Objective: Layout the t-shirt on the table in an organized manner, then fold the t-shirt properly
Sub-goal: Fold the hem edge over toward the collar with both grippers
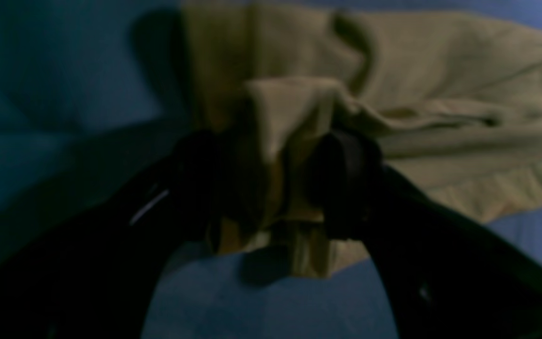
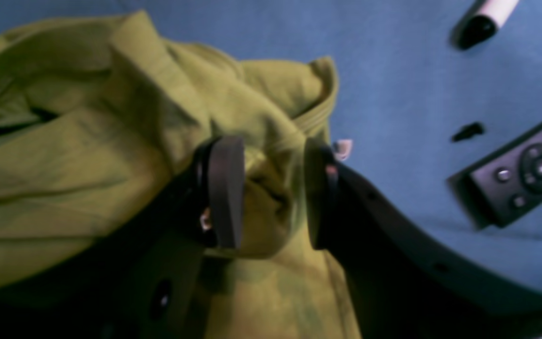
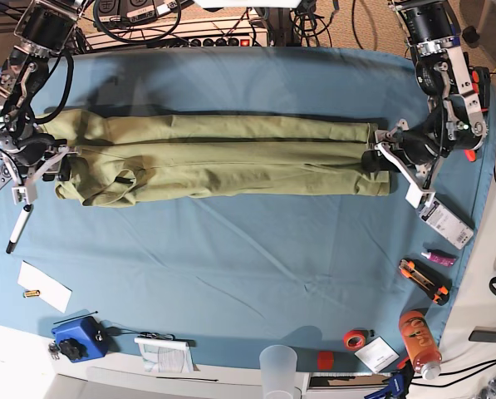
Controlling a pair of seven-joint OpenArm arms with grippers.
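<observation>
T-shirt [image 3: 218, 158] folded into a long band on the table [image 3: 231, 258].
Left gripper [image 1: 271, 181] spread at 3 o'clock end, right gripper [image 2: 273, 193] spread at 9 o'clock end; both straddle cloth.

Left wrist view dim, blurred; right wrist soft; base bright, sharp, even.

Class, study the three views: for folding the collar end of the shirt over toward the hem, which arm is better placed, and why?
The right arm. Its end effector sits at the collar end of the t-shirt, fingers apart around bunched fabric. The left end effector is at the hem end.
</observation>
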